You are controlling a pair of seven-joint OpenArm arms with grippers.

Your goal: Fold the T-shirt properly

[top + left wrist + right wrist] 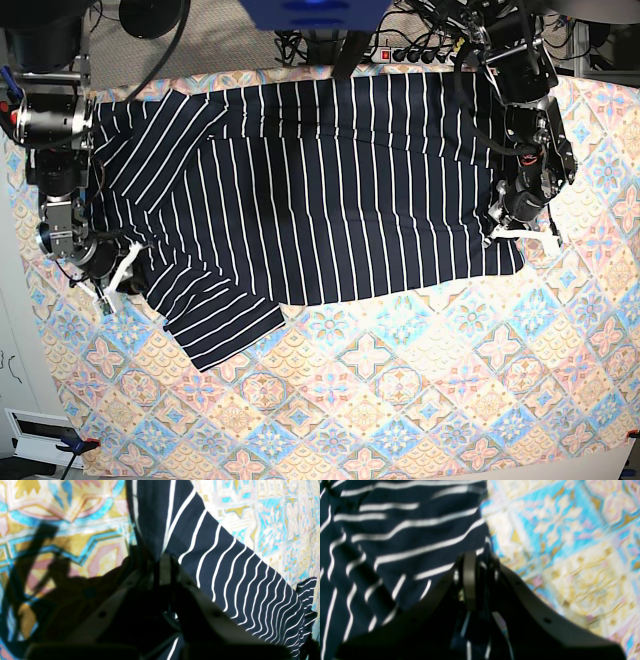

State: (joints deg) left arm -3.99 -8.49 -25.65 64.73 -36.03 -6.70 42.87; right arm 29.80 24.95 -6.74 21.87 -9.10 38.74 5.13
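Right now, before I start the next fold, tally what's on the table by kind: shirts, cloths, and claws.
Shirts: 1, the striped shirt
Tablecloths: 1, the patterned tablecloth
Claws: 2, the left claw and the right claw, each closed on a shirt edge
Total: 4

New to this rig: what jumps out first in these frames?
The big dark pinstriped T-shirt, spread flat across the far half of the pastel patterned tablecloth, one sleeve angled toward the near edge. Next, the two arms at its sides: the left end effector is pinched shut on a raised fold of cloth, and the right end effector grips the shirt's edge.
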